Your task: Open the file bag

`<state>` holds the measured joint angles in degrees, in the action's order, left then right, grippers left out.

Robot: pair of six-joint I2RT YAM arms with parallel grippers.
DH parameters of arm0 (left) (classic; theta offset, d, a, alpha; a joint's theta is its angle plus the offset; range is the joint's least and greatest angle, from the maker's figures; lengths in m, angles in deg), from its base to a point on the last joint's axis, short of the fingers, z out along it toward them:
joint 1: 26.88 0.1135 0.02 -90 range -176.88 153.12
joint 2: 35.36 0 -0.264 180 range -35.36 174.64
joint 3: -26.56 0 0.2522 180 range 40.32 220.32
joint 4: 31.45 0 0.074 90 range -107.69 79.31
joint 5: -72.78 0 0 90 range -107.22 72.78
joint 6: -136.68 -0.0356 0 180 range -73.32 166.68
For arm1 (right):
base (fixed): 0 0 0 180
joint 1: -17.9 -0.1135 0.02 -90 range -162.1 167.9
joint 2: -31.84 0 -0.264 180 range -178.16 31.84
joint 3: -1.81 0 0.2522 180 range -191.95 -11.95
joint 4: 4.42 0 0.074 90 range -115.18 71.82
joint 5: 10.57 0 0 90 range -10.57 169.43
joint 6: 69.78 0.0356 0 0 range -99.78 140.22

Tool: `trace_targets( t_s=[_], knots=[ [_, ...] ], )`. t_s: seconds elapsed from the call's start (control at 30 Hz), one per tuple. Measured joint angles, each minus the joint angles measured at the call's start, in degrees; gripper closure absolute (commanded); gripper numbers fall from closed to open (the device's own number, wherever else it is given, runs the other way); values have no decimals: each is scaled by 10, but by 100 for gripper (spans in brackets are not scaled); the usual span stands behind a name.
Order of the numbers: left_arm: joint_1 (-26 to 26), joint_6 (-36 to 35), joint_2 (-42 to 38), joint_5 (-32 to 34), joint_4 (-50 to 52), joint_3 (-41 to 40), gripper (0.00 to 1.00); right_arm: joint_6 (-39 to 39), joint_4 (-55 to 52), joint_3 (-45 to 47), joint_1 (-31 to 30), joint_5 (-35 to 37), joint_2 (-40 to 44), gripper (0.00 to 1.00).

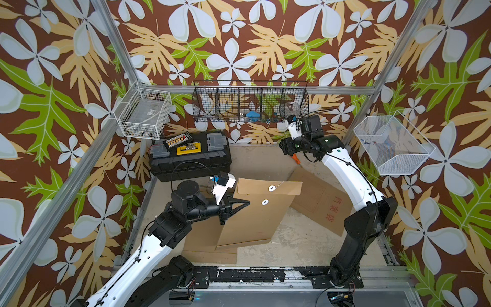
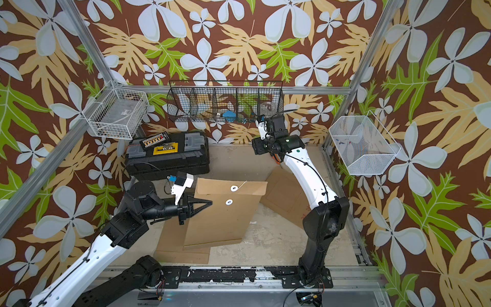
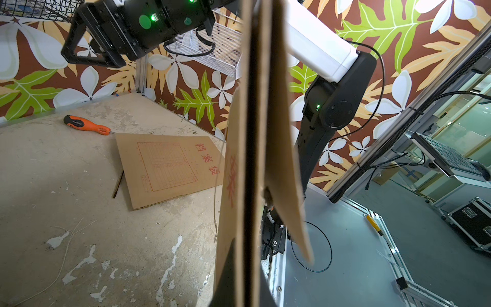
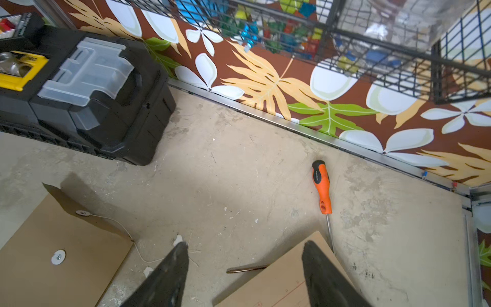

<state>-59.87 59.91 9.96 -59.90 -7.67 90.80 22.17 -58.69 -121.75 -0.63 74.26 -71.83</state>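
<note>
Now, bench note: the brown kraft-paper file bag [image 1: 260,215] is up off the scuffed beige tabletop [image 1: 292,239], near the middle of the cell. The left gripper [image 1: 243,204] pinches it at one long edge, jaws closed tight on the paper. In the left wrist view the bag shows edge-on between those jaws.

Its flap [image 1: 268,186] faces up. The thin white string [image 4: 125,228] trails loose from the flap's white disc [image 1: 271,188] and does not appear wound round the lower disc [image 1: 265,202]. The flap looks folded over, so I judge the bag not yet open.

The right gripper [image 4: 245,244] hangs toward the back wall, well apart from the bag, jaws spread wide with nothing between them. Below it lie an orange-handled screwdriver [image 4: 322,190] and a second flat brown file bag with red print [image 1: 318,204].

Step in hand, as I read it: bring the right gripper to the flap and lift it.
- Come in at the flap's free edge, clear of the discs.
- Take the flap layer alone, not the body beneath.
- The bag is thin and held by one edge, so it will likely sag or swing under a push; approach lightly.
- Peel away from the left gripper's hold.
- Watch that the loose string does not snag.
</note>
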Motion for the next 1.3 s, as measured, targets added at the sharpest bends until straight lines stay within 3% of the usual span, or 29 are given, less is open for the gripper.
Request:
trace_targets(
  t_s=[0.37,0.7,1.03,1.3],
  knots=[
    [0,0,-7,9,5,7,100,35,37,96,89,-57,18,31],
    [0,0,-6,89,28,72,100,68,89,181,130,-123,56,31],
    [14,-12,102,169,42,206,100,135,280,403,130,-252,291,33],
    [18,-31,173,145,42,317,100,192,463,522,130,-334,469,32]
  ],
)
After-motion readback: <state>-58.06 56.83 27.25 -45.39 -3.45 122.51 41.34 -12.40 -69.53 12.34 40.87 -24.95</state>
